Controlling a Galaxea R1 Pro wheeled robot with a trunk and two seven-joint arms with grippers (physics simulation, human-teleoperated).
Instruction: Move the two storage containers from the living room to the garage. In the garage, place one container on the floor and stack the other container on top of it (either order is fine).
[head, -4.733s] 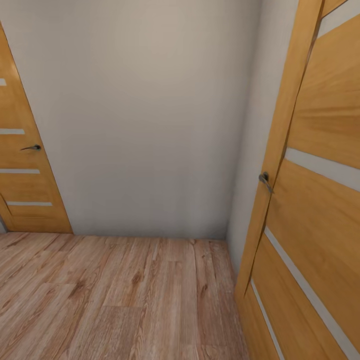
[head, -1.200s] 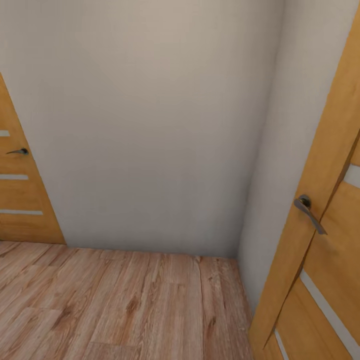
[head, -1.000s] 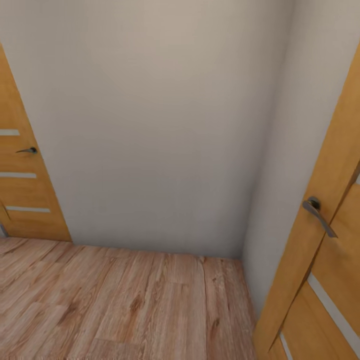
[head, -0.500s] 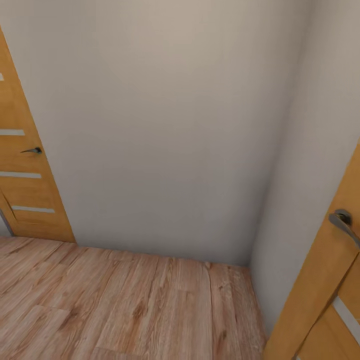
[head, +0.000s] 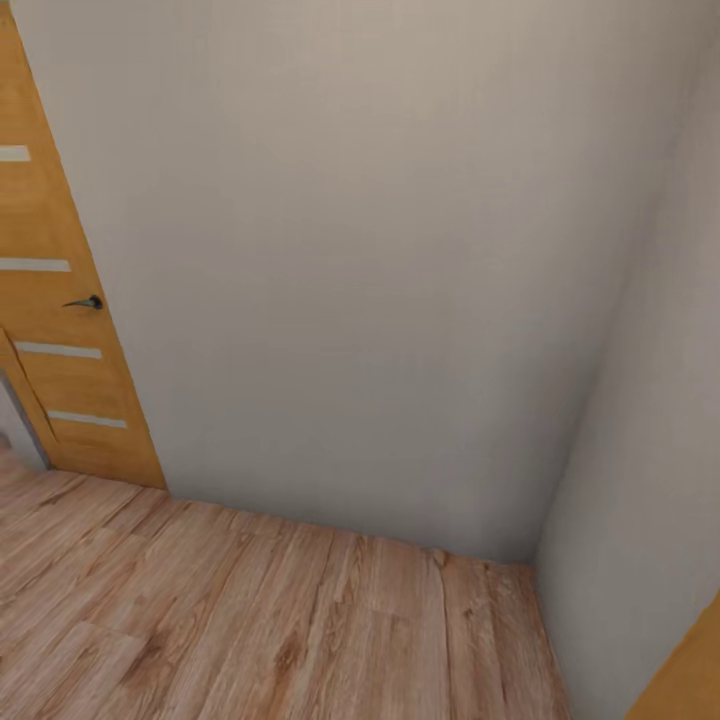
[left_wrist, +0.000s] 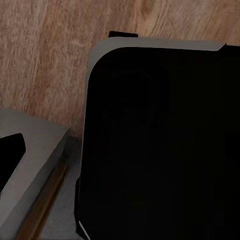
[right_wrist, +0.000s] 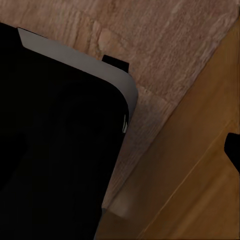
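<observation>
Wood planks in a light, grainy brown make up the floor (head: 250, 620) across the lower part of the head view; they run up to a plain grey-white wall (head: 350, 260) that takes most of the picture; a second wall of the same colour (head: 650, 480) meets it in a corner at the right. At the left edge stands a honey-coloured door (head: 60, 330) with pale horizontal strips across it and a small dark lever handle (head: 88, 302); a sliver of similar orange wood (head: 690, 670) cuts into the bottom right corner of that view.

Seen from the left wrist camera, a large black body with a rounded corner and a thin grey rim (left_wrist: 160, 145) sits close to the lens over the same plank flooring (left_wrist: 50, 65); beside it is a grey slab with a wooden strip along its edge (left_wrist: 35, 165); what these belong to cannot be told. From the right wrist camera a similar black rounded shape edged in grey (right_wrist: 55, 150) lies over plank flooring (right_wrist: 165, 45), next to a smooth orange-brown wooden surface (right_wrist: 195, 190).

Whether the left or the right fingers are apart or together cannot be told from these pictures; the storage containers are not to be seen, so their place cannot be told.
</observation>
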